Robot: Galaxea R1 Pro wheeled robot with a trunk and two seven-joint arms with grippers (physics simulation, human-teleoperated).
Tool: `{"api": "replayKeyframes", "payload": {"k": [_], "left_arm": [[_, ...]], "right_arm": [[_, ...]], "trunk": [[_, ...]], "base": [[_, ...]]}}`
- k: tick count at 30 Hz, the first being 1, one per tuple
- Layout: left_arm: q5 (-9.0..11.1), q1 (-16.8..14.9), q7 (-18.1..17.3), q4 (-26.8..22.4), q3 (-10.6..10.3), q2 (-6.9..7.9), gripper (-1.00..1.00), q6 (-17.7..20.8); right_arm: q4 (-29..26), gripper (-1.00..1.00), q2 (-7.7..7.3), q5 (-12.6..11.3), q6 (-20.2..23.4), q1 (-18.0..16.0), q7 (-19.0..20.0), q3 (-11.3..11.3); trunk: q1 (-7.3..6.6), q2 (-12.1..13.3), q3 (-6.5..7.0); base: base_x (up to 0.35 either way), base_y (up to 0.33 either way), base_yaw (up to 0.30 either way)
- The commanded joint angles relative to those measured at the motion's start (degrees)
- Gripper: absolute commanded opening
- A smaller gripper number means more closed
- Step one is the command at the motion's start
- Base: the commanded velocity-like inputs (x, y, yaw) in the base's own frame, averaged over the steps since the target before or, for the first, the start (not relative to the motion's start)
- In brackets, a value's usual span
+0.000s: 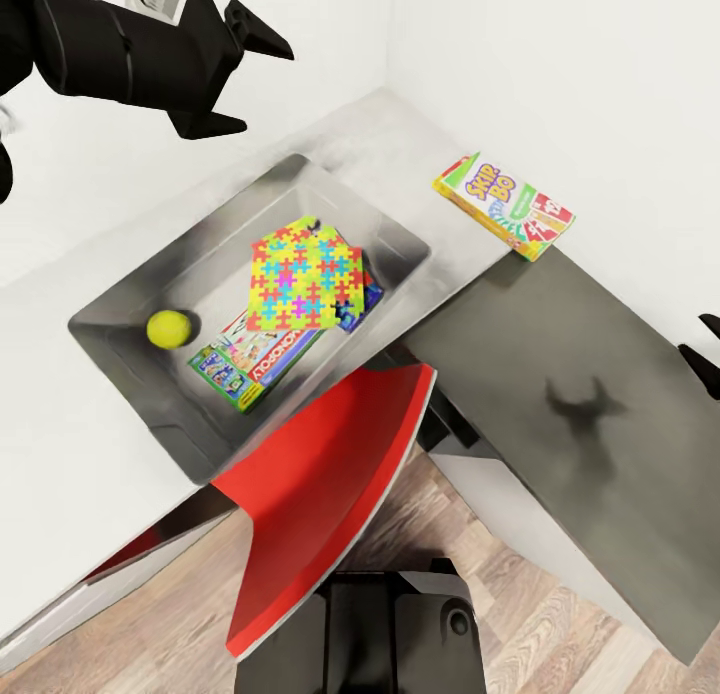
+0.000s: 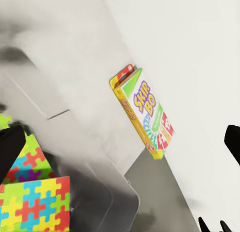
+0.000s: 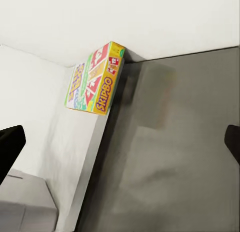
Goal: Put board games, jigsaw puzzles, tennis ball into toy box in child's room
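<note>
The light grey toy box (image 1: 130, 304) sits on the pale table (image 1: 60, 474). Inside it lie the tennis ball (image 1: 169, 328), the Monopoly board game (image 1: 255, 359) and the bright jigsaw puzzles (image 1: 303, 274) (image 2: 35, 202), with a blue box edge (image 1: 366, 298) showing under them. The yellow-green-red Skip-Bo board game (image 1: 505, 206) (image 2: 147, 114) (image 3: 95, 76) lies on the table by the wall, where the pale top meets the dark section (image 1: 560, 374). My left gripper (image 1: 262, 86) (image 2: 120, 144) hovers open and empty above the box's far side. My right gripper (image 1: 702, 340) (image 3: 120, 144) is open and empty over the dark section.
A red chair (image 1: 330, 474) is tucked under the table edge in front of the toy box. My base (image 1: 390, 634) stands on the wooden floor (image 1: 560, 624). White walls (image 1: 560, 64) enclose the table corner behind the Skip-Bo box.
</note>
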Motion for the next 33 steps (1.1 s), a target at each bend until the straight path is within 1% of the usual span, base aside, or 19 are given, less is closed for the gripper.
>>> {"api": "replayKeyframes", "payload": {"k": [1, 5, 12, 33], "left_arm": [[0.3, -0.1, 0.3, 0.0, -0.1, 0.03, 1.0, 0.1], [0.3, -0.1, 0.3, 0.0, -0.1, 0.03, 1.0, -0.1], [0.3, -0.1, 0.3, 0.0, -0.1, 0.03, 1.0, -0.2], [0.3, -0.1, 0.3, 0.0, -0.2, 0.03, 1.0, -0.3]], "right_arm": [[0.0, 1.0, 0.0, -0.5, 0.5, 0.0, 0.0, 0.0], [0.0, 1.0, 0.0, -0.5, 0.5, 0.0, 0.0, -0.2], [0.0, 1.0, 0.0, -0.5, 0.5, 0.0, 0.0, -0.3], [0.1, 1.0, 0.0, -0.4, 0.5, 0.0, 0.0, -0.4]], "trunk": [[0.03, -0.1, -0.07], [0.03, -0.1, -0.07], [0.03, -0.1, -0.07], [0.03, -0.1, -0.07]], "base": [[-0.001, -0.003, 0.218], [-0.001, -0.002, 0.15], [0.0, -0.001, 0.067], [0.0, -0.013, 0.013]]}}
